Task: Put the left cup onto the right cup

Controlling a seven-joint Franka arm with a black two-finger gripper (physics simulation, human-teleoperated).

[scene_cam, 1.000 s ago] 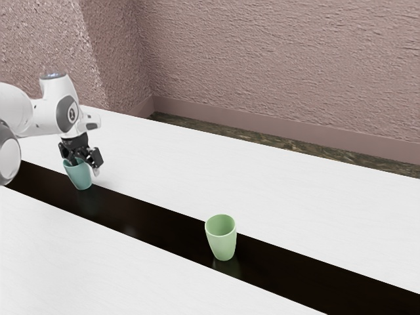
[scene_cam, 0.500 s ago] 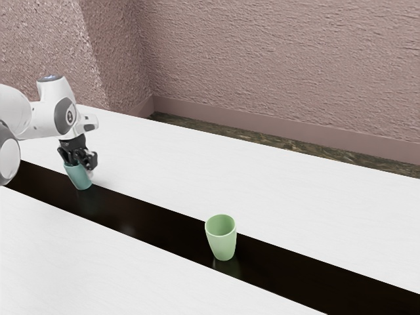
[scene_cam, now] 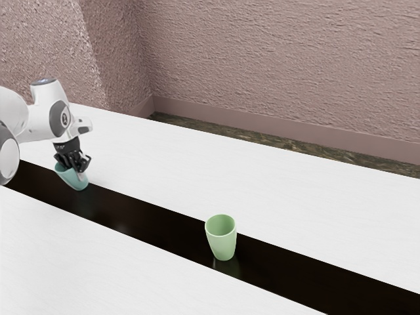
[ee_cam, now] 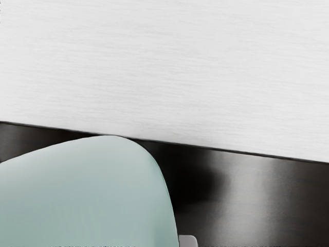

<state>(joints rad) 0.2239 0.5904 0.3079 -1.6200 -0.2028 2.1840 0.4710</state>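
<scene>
The left cup (scene_cam: pixel 74 180) is teal and sits on the black strip at the exterior view's left, tipped over to one side. My gripper (scene_cam: pixel 73 166) is right on top of it, black fingers shut on its rim. In the wrist view the same teal cup (ee_cam: pixel 82 195) bulges large and blurred just under my hand. The right cup (scene_cam: pixel 220 236) is light green. It stands upright on the black strip near the middle of the exterior view, far from my gripper.
A glossy black strip (scene_cam: pixel 151 220) runs diagonally between two white table surfaces (scene_cam: pixel 216 170). A pink textured wall (scene_cam: pixel 275 59) with a baseboard stands behind the table.
My hand has moved toward the exterior view's left and lowered a little. The fingers closed in on the teal cup, which has shifted left with them and tipped over.
</scene>
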